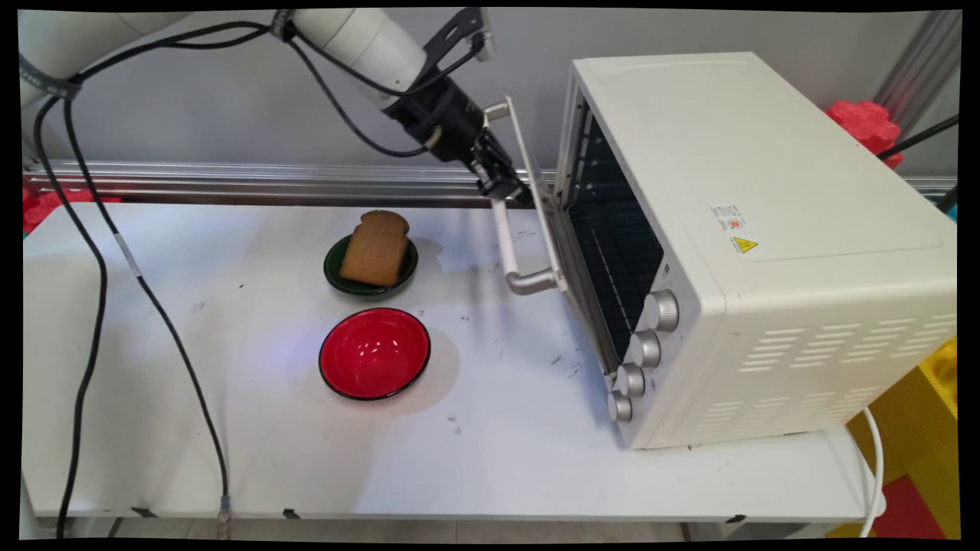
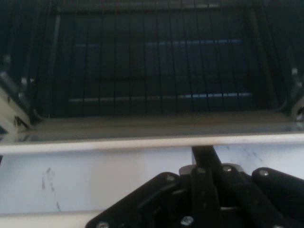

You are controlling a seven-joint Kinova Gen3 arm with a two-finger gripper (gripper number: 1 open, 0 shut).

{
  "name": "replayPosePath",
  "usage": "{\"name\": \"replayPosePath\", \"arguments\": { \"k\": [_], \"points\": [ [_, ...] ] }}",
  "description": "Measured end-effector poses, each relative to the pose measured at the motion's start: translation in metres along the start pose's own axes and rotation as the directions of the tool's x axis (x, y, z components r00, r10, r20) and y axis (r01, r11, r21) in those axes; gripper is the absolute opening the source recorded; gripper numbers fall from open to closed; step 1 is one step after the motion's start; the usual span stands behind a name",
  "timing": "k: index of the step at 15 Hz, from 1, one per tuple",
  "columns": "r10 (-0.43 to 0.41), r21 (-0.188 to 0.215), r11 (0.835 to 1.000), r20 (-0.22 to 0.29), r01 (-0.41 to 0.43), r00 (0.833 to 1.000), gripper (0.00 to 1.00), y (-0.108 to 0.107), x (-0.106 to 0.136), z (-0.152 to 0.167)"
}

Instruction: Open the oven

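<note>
Cream-white and boxy, a metal toaster oven (image 1: 766,229) stands on the right of the white table (image 1: 230,459), its glass door (image 1: 536,207) partly swung out on a bottom hinge, four silver knobs (image 1: 647,348) in a column down its front corner. We see a pale tubular door handle (image 1: 509,252) running along the door's outer edge. Well to the left of the oven, a dark green round bowl (image 1: 370,269) carries a brown slice of toast (image 1: 375,246) leaning across it, and just in front of it sits a glossy red round bowl (image 1: 374,353) with a black rim. Black cables (image 1: 92,306) hang down the table's left side. The black two-finger gripper (image 1: 501,186) sits at the handle's upper stretch, touching it; we cannot tell whether the fingers are apart or clamped round the bar. In the hand view the gripper (image 2: 204,156) looks over the door's edge at the dark wire rack (image 2: 156,71) inside. The white arm (image 1: 360,38) slants down from the upper left toward the door.
</note>
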Motion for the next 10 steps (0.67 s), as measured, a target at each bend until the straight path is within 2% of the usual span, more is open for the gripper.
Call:
{"name": "replayPosePath", "arguments": {
  "k": [10],
  "points": [
    [-0.022, 0.010, 1.000, 0.071, 0.022, 0.997, 0.00, -0.008, -0.056, -0.004]
  ]
}}
